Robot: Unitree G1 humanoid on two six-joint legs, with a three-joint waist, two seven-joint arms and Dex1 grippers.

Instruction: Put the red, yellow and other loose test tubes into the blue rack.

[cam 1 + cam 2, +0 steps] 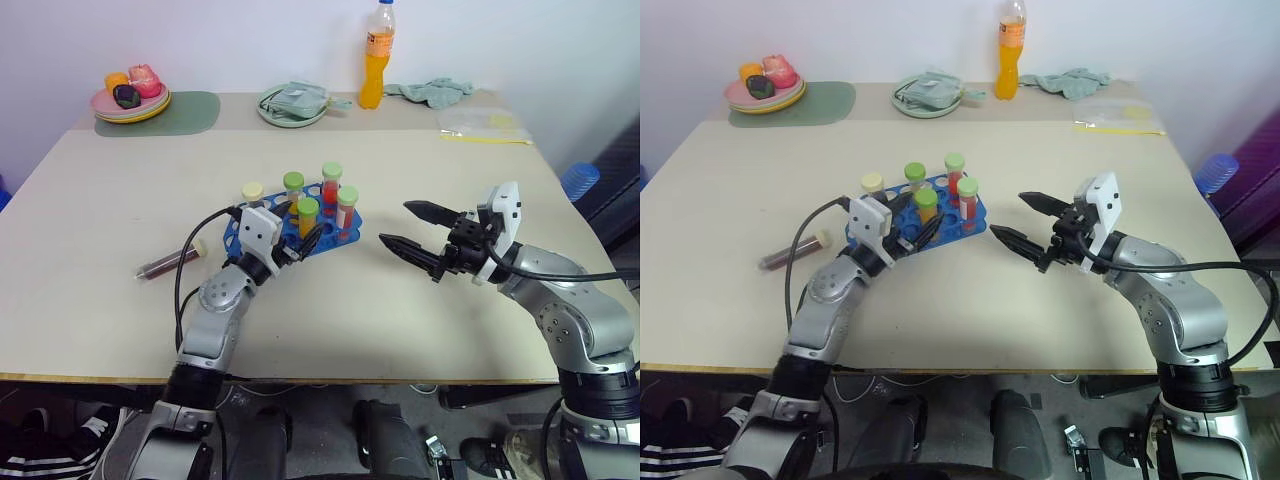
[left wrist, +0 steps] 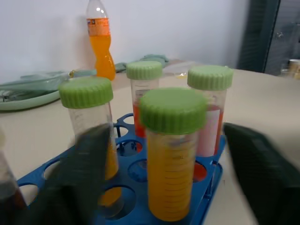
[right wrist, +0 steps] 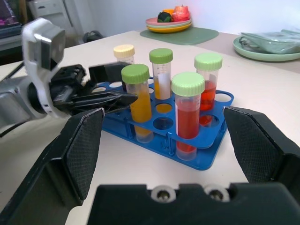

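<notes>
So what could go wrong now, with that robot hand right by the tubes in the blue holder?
1. The open left gripper sits close around the nearest yellow tube. Pulling away crookedly, a finger might snag it and tip the blue rack.
2. One dark tube lies loose on the table, so it may roll when nudged.
3. The left arm's black cable hangs near that tube and could brush it.

The left gripper's fingers are smeared with blur, cut off at the frame's bottom. They hide part of the blue rack. Just left of the rack, the loose dark tube's contents are too small to tell.
</notes>
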